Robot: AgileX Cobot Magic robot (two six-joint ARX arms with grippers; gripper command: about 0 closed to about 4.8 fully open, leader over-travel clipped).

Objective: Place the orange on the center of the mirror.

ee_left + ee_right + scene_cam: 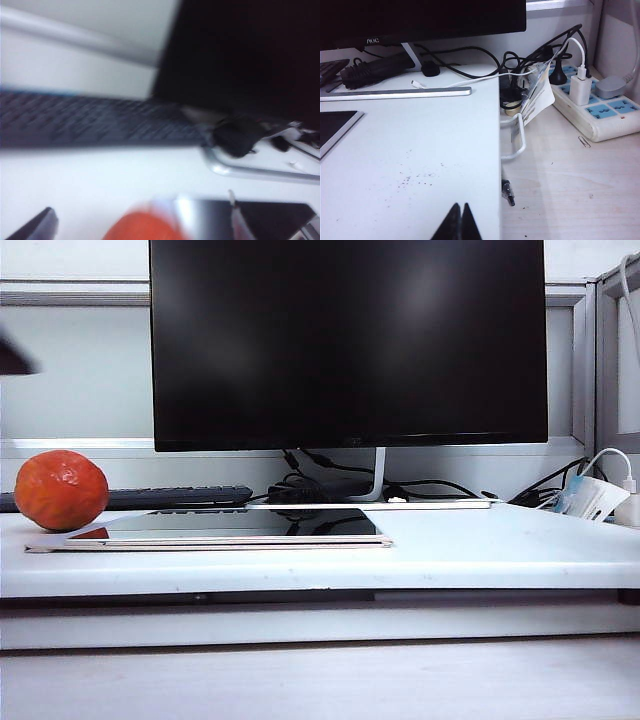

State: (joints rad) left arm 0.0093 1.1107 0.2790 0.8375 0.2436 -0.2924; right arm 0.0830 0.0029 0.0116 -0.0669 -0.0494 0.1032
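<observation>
The orange point(60, 490) rests on the white raised desk at the far left, touching the left end of the mirror point(230, 527), which lies flat in front of the monitor. The left wrist view is blurred. In it the orange point(142, 229) lies low between the wide-apart fingers of my left gripper point(140, 212), which is open and holds nothing; the mirror point(270, 220) is beside it. A dark blurred shape point(12, 358) shows above the orange. My right gripper point(461, 209) is shut and empty over the white desk, apart from the mirror's corner point(335, 127).
A black monitor point(348, 340) stands behind the mirror, with a black keyboard point(170, 497) under it. Cables point(470, 65) and a power strip point(600, 105) crowd the right. The raised desk's right edge point(500, 150) drops to a lower wooden surface.
</observation>
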